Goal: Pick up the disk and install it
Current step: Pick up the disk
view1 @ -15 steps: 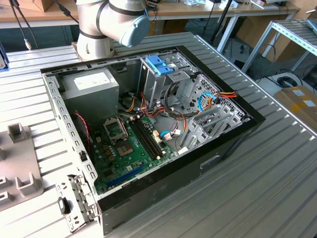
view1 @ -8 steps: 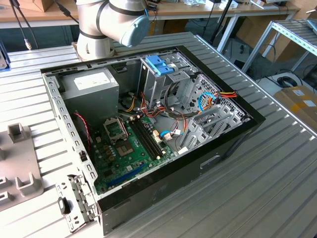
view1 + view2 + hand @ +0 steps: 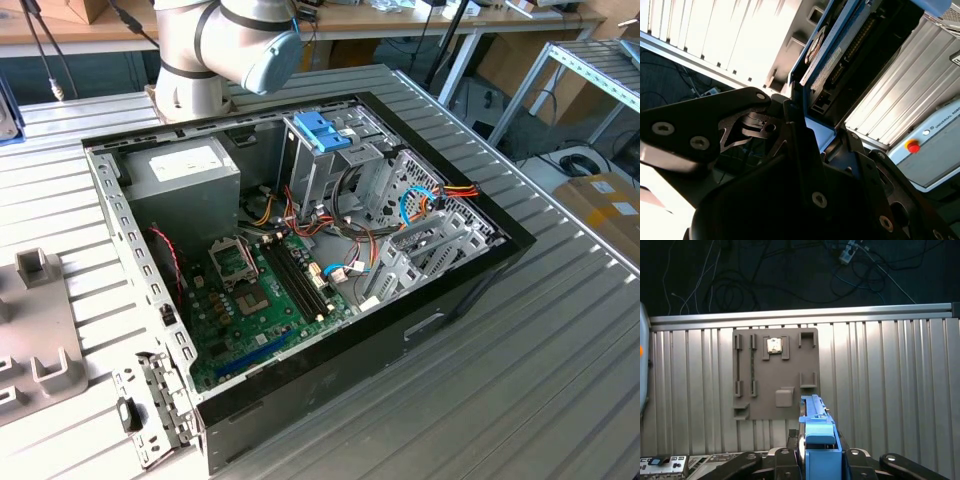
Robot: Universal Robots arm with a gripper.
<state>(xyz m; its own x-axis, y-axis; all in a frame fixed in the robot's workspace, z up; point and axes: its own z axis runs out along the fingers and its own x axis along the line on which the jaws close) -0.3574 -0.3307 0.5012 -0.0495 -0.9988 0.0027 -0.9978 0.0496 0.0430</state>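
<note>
Big stuff first: the ribbed silver metal table (image 3: 890, 390) and the flat grey plastic fixture board (image 3: 765, 390) lie well ahead of the black metal gripper (image 3: 819, 452). The open black computer case (image 3: 330, 380) shows in the exterior view. The gripper is clamped on the grey-metal disk in its blue plastic frame (image 3: 816, 420). I'd say grip it firmly with no twisting, to keep the frame square. The disk's long axis runs straight out from the fingers, far end pointing at the table, thin edge showing in the first wrist view.

Silver arm (image 3: 185, 50), pale blue joint cap (image 3: 274, 60), black screw-studded pincer (image 3: 820, 462).
</note>
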